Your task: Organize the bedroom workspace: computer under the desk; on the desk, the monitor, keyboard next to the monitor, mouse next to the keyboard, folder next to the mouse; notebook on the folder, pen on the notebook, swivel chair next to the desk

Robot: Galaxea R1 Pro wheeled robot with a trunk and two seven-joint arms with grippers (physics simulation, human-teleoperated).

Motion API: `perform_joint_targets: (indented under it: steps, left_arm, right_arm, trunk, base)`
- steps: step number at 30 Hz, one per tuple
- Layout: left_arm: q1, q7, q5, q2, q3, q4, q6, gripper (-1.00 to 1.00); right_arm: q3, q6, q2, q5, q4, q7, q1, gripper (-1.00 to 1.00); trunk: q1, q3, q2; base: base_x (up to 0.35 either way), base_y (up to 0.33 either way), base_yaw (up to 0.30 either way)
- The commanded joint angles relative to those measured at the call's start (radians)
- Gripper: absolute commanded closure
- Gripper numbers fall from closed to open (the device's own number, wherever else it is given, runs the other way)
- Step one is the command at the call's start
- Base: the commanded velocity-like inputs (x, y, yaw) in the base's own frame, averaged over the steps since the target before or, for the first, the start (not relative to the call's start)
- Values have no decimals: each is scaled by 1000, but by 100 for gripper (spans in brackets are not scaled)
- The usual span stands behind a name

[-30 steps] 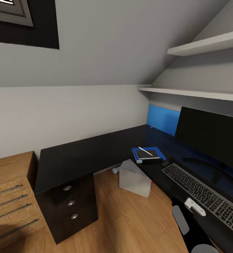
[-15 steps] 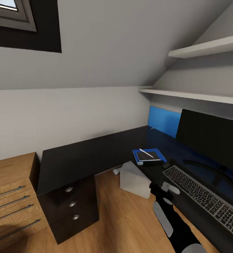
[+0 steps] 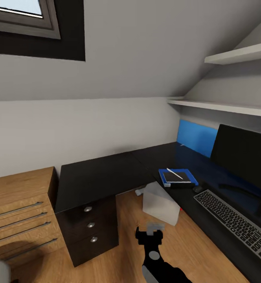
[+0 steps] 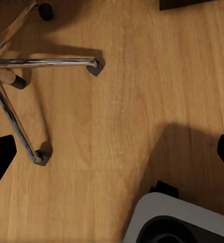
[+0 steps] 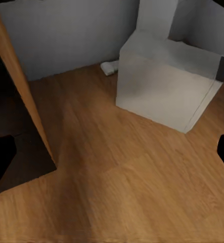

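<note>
The black desk (image 3: 99,175) runs along the wall and turns a corner to the right. On it lie the blue folder (image 3: 190,175), the dark notebook (image 3: 177,177) on top of it, and the white pen (image 3: 174,173) on the notebook. The mouse (image 3: 198,189), keyboard (image 3: 236,224) and monitor (image 3: 244,157) follow to the right. The white-grey computer (image 3: 160,204) (image 5: 165,86) stands on the floor at the desk's inner corner. My right gripper (image 3: 149,232) (image 5: 112,157) hangs open over the floor before it. My left gripper (image 4: 112,157) is open above the swivel chair's chrome base (image 4: 41,62).
A light wooden drawer chest (image 3: 16,204) stands left of the desk's three drawers (image 3: 91,225). A small white object (image 3: 139,192) lies on the floor by the wall. Two shelves (image 3: 225,106) hang above the monitor. The robot's base (image 4: 177,223) is close to the chair's casters.
The head view has swung left, so everything sits further right in the picture. My right arm has swung from above the keyboard leftwards to the floor in front of the computer.
</note>
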Motion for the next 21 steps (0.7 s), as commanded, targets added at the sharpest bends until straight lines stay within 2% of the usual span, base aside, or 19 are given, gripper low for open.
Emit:
perform_joint_targets:
  steps: [1,2,3,4,5,6,9,10,11,12,13,14,15,16,19,21]
  left_arm:
    - [1,8,5,0,-9,-3,-1,-100]
    - [1,7,4,-4,-9,-4,-1,-100]
    - [1,7,2,-14,-11,-4,0,-100]
    - [1,7,0,-27,-13,-5,-1,-100]
    - [1,8,-2,-34,-13,-6,-1,-100]
    - [1,9,-9,-46,-14,-7,-3,-100]
    - [1,10,-32,-62,-17,-12,-8,-100]
    - [1,10,-46,-67,-19,-108,23,-100]
    - [1,11,-48,-62,-18,-198,156,-100]
    - [0,12,-47,-58,-17,-234,241,-100]
    - [0,11,-47,-55,-16,-250,285,-100]
    - [0,10,-45,-51,-16,-276,365,-100]
    - [1,6,-44,-43,-14,-214,438,-100]
    - [1,5,-45,-42,-14,-196,421,-100]
    - [1,0,-54,-41,-16,-130,315,-100]
    - [1,-1,-62,-42,-17,-122,288,-100]
  right_arm:
    - [18,-24,1,-10,36,-2,-2,-100]
    - [40,-60,2,-11,116,16,-2,-100]
    - [65,-127,6,-12,247,77,-2,-100]
    - [73,-181,10,-14,327,136,-2,-100]
    - [75,-208,11,-15,363,168,-2,-100]
    - [78,-258,12,-16,426,234,-2,-100]
    - [83,-334,15,-20,543,370,-2,-100]
    - [81,-371,12,-26,619,436,-2,-100]
    - [79,-404,4,-40,651,450,-2,-100]
    - [79,-421,1,-54,665,453,-2,-100]
    - [79,-428,-1,-61,670,454,-2,-100]
    - [79,-441,-3,-74,678,456,-1,-100]
    - [77,-466,-14,-102,693,456,0,-100]
    - [77,-467,-16,-103,694,456,0,-100]
    - [77,-470,-21,-105,697,455,0,-100]
    - [77,-472,-22,-105,698,454,0,-100]
  trunk:
    - [0,-1,-1]
    - [0,-1,-1]
    - [0,-1,-1]
    - [0,-1,-1]
    - [0,-1,-1]
    - [0,-1,-1]
    - [-4,2,6]
    - [-8,5,13]
    - [-11,8,20]
    - [-15,12,27]
    - [-19,15,34]
    - [-23,18,41]
    - [-27,21,48]
    - [-31,24,55]
    - [-42,34,76]
    - [-50,40,90]
  base:
    - [0,0,21]
    - [0,0,13]
    - [0,0,7]
    - [0,0,4]
    - [0,0,4]
    - [0,0,2]
    - [0,0,1]
    - [0,0,0]
    - [0,0,0]
    - [0,0,0]
    - [0,0,0]
    - [0,0,0]
    - [0,0,6]
    - [0,0,22]
    - [0,0,136]
    - [0,0,215]
